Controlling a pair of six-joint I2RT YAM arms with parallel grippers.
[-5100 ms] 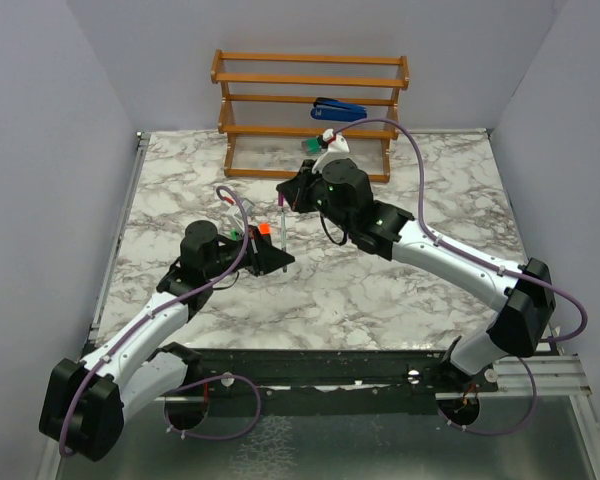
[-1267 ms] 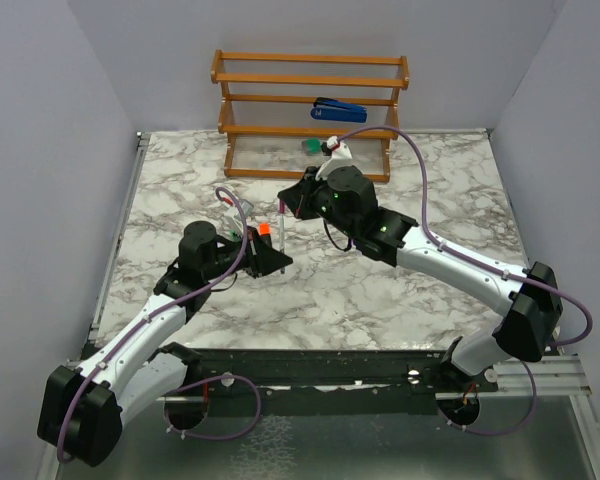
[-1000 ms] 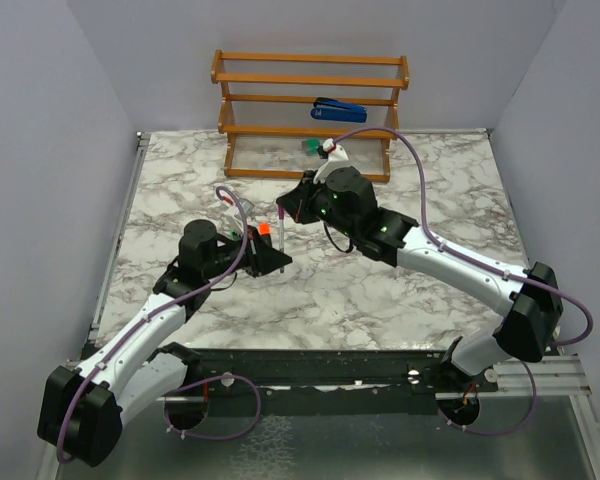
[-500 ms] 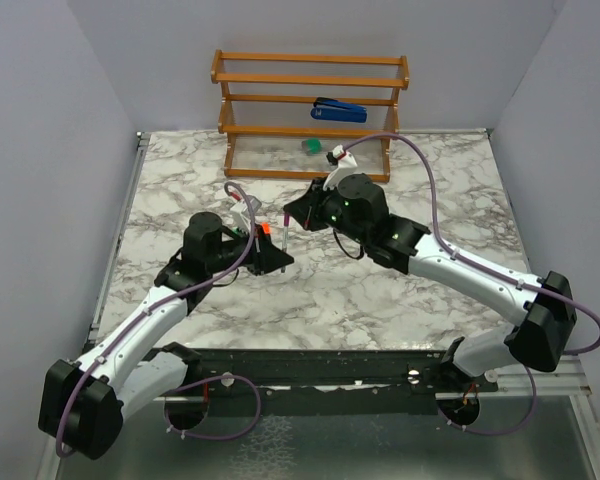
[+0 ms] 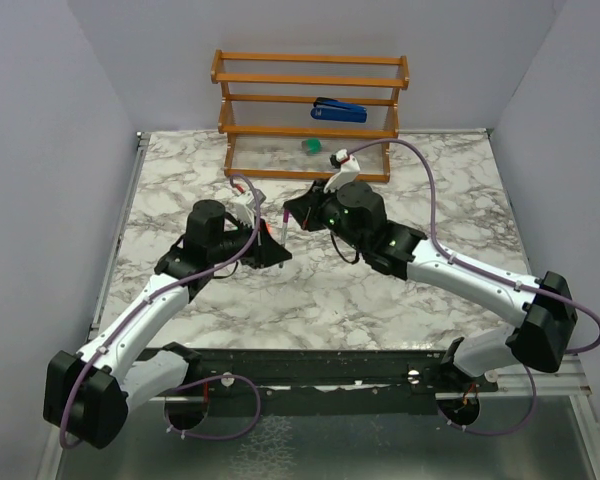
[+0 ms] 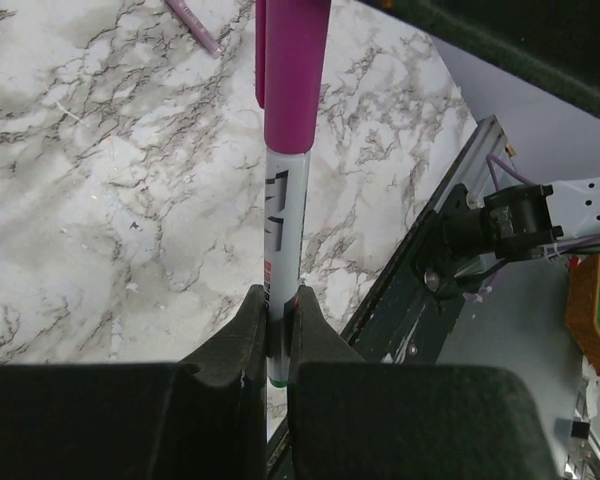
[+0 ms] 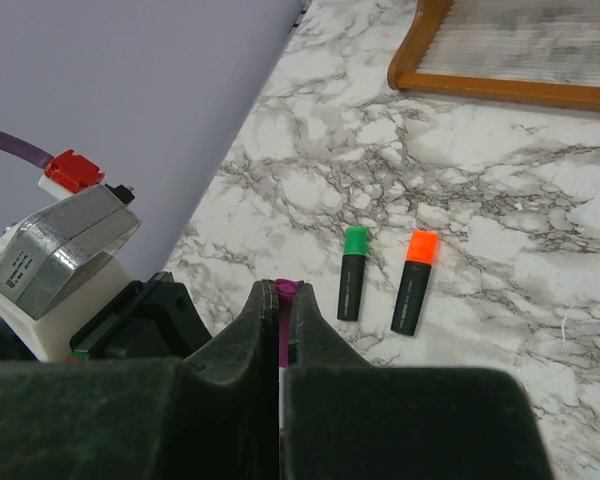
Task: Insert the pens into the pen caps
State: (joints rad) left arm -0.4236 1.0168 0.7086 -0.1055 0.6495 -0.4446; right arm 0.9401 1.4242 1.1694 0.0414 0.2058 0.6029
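While both claws meet mid-counter, counter (image 5: 400,290): marbled slab with walls on three sides and a black rail along the near edge; bare marble lies to the right and in front of the arms.
Rack (image 5: 310,80): wooden, at the back edge; a blue stapler (image 5: 338,110) lies on a middle shelf and a green block (image 5: 311,147) sits at its lowest level.
Left claw (image 6: 278,320): clamped on the lower barrel of the thin grey pen (image 6: 283,230), which stands upright.
Right claw (image 7: 280,300): closed tight on the magenta cap (image 6: 293,70) covering that pen's top end.
Markers: green-tipped marker (image 7: 352,273) and orange-tipped marker (image 7: 413,283) lie side by side, not touching, on the marble close by the claws.
Pink pen (image 6: 192,25): flat on the counter, near the held pen.
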